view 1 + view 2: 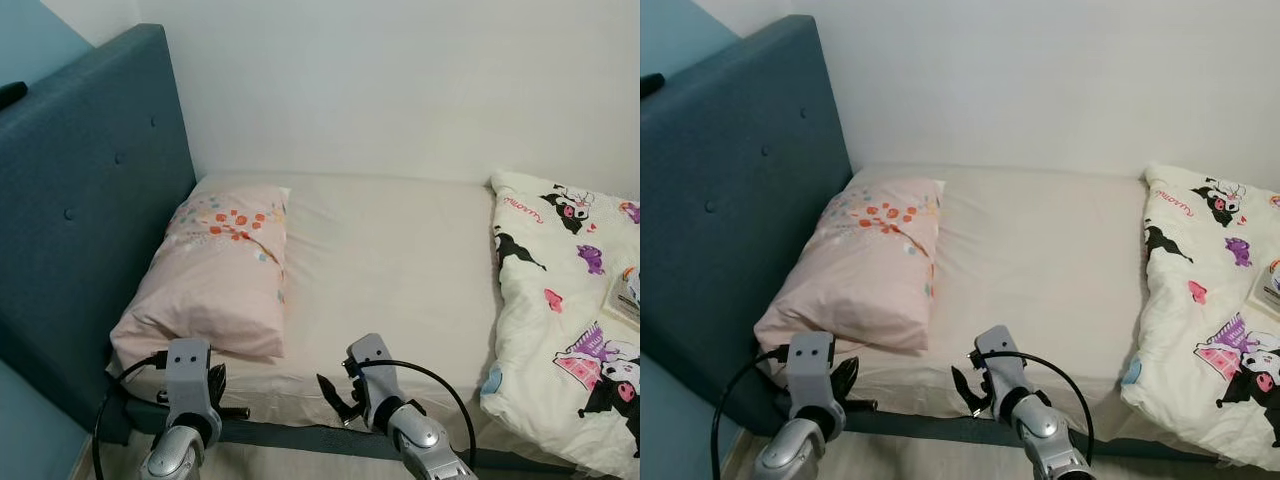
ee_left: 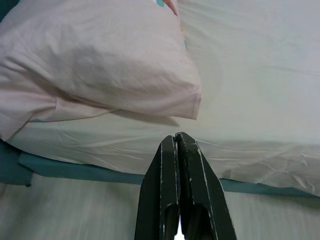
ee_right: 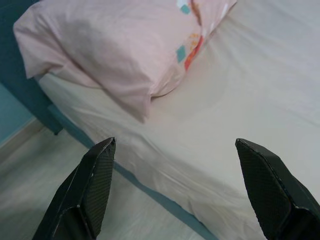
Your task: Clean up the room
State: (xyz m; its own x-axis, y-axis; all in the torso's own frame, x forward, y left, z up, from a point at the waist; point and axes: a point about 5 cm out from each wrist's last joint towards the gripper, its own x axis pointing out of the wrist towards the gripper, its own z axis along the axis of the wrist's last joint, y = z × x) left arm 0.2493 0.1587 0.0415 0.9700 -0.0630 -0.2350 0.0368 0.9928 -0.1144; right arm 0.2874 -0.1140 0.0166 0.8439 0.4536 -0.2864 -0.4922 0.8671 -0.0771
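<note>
Beside a teal upholstered headboard [image 1: 90,220], a bed [image 1: 390,260] dressed in a cream fitted sheet is seen from the robot's head camera, set against a plain white wall [image 1: 400,80]. At the head end, just beside the headboard, a pale pink pillow [image 1: 215,275] printed with small orange and red flowers is laid flat on the sheet. On the robot's right side of the mattress, a white duvet [image 1: 565,310] patterned with black-and-purple cartoon figures is bunched up, one edge hanging over the near side of the bed. What appears to be a small book or card [image 1: 627,297] is partly seen resting on the duvet at the picture's edge.

Both silver arms are raised at the near edge of the bed. The left gripper [image 1: 215,385] is held just below the pillow's near corner, and its fingers [image 2: 182,195] are pressed together, clenched on nothing, as the left wrist view makes plain. The right gripper [image 1: 340,393] is poised near the middle of the mattress edge, its fingers [image 3: 97,182] spread wide and released, with the sheet and the pillow's corner framed between them. A teal bed frame [image 2: 60,167] and pale wooden floor [image 3: 45,165] are visible beneath the sheet's edge.
</note>
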